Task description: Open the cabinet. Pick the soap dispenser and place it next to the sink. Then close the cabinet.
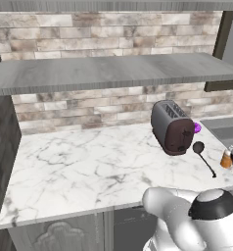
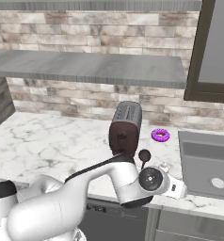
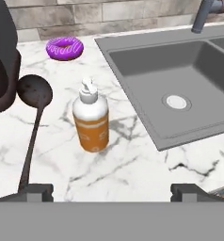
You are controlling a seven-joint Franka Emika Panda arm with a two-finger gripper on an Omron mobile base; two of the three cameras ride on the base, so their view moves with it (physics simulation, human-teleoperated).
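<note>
Beside the sink (image 3: 132, 66), on the white marble countertop (image 3: 132, 174), the soap dispenser (image 3: 90, 120) stands upright, just off the basin's near-left corner and apart from its rim. A dark ladle (image 3: 33, 117) lies on the dispenser's far side from the sink, with the toaster (image 2: 125, 124) beyond that and a purple ring (image 3: 64, 48) near the backsplash. The gripper (image 3: 111, 193) hangs short of the bottle with its two dark tips spread wide apart and nothing between them, so the bottle stands free. Judged from this, the placing is done and the closing of the cabinet (image 1: 113, 73) remains; the grey boards above the toaster in the base views are open wall shelves, not the cabinet. To do this well, the hand should draw straight back and up from the dispenser first, so neither finger clips the pump top or nudges the ladle handle. Only then should the arm swing down towards the cabinet below the counter, where the door edge most likely waits, and push it steadily rather than swatting it.
</note>
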